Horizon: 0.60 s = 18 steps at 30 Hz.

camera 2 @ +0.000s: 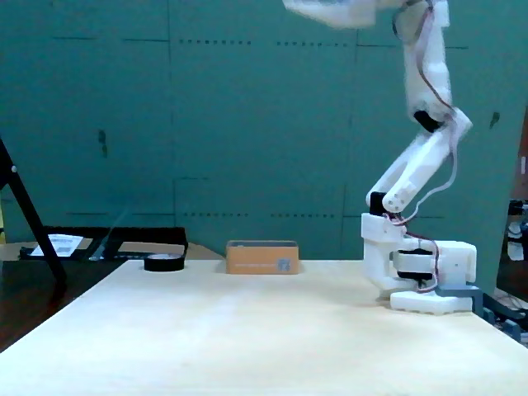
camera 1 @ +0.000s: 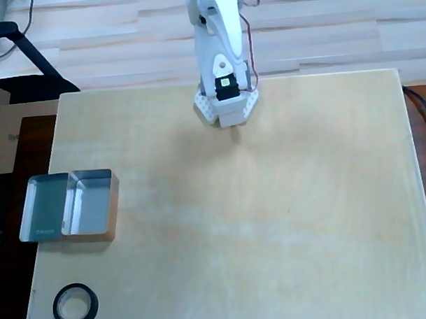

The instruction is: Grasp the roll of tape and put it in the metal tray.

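- The roll of tape lies flat on the table at the lower left of the overhead view, open centre up, with clear wood all round it. You have room to come straight down on it.
- Just above it in that view sits the metal tray, near the left edge, with two compartments side by side. Tape and tray are apart, not touching, so the carry looks short.
- In the fixed view the roll shows as a low black band at the far left of the table, with the tray to its right.
- The arm is folded up over its base at the top centre, well away from both.
- The gripper is a blur at the top edge of the fixed view; you cannot tell whether its jaws are spread or pressed together.
- Open the jaws before you descend, swing toward the lower left, and straddle one wall of the ring, one finger in the centre.
- Keep clear of the tray's wall as you approach.
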{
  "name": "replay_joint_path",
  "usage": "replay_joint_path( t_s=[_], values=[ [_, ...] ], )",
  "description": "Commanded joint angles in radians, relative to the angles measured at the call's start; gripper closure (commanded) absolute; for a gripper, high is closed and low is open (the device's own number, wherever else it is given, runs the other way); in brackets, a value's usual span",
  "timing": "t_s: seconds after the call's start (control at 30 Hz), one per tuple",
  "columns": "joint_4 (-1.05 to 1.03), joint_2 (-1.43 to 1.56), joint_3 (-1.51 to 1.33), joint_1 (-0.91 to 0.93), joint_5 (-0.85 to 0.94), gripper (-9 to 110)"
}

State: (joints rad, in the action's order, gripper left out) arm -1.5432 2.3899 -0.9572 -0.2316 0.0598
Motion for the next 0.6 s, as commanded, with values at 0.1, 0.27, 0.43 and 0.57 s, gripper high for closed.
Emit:
replay_joint_path(
  t_s=[0.1,0.27,0.43,0.57],
  values=[
    [0.087,0.561,-0.959,0.002,0.000,102],
    [0.288,0.968,-1.519,0.012,-0.124,102],
    [0.430,1.005,-1.822,0.066,-0.152,102],
    [0.471,1.005,-1.950,0.064,-0.150,102]
  ],
)
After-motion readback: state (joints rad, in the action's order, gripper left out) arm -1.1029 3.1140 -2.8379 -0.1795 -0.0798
